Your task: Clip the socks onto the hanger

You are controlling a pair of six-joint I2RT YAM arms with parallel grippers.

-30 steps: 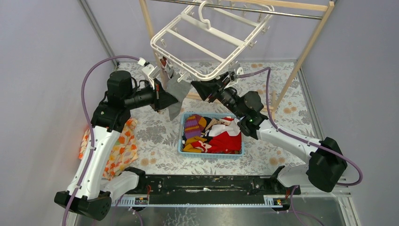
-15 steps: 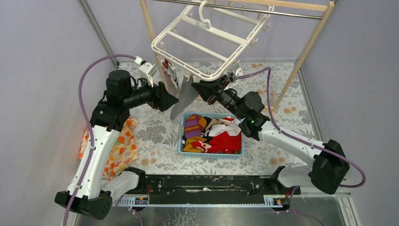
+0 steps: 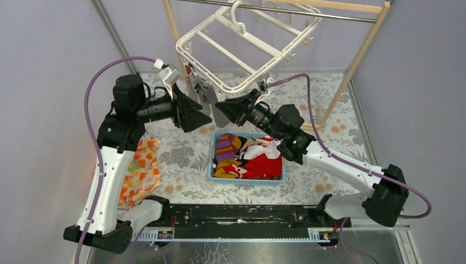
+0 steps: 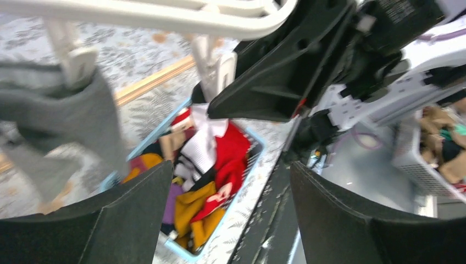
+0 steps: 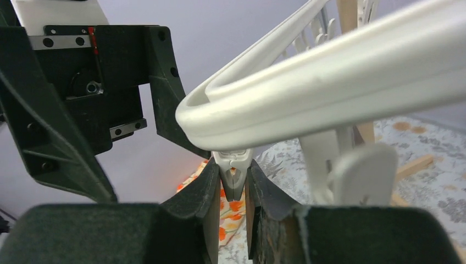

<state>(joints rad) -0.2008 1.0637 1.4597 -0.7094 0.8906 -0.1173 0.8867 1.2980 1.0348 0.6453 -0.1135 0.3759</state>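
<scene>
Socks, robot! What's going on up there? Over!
Left gripper open, empty. Right gripper pinching a clip on the hanger. Grey sock hangs clipped. Basket below, not blocking.

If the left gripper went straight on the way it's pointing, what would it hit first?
Most likely the right gripper, shut on a clip of the hanger straight ahead, though depth is unclear. The grey sock hangs to the side.

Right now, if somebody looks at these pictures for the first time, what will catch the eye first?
The big white hanger hangs tilted at the back, a grey sock clipped at its near left corner. The right gripper pinches a small clip under its near edge; the left gripper stands open beside the sock. Below, in the middle, sits a blue basket of colourful clothes.
</scene>
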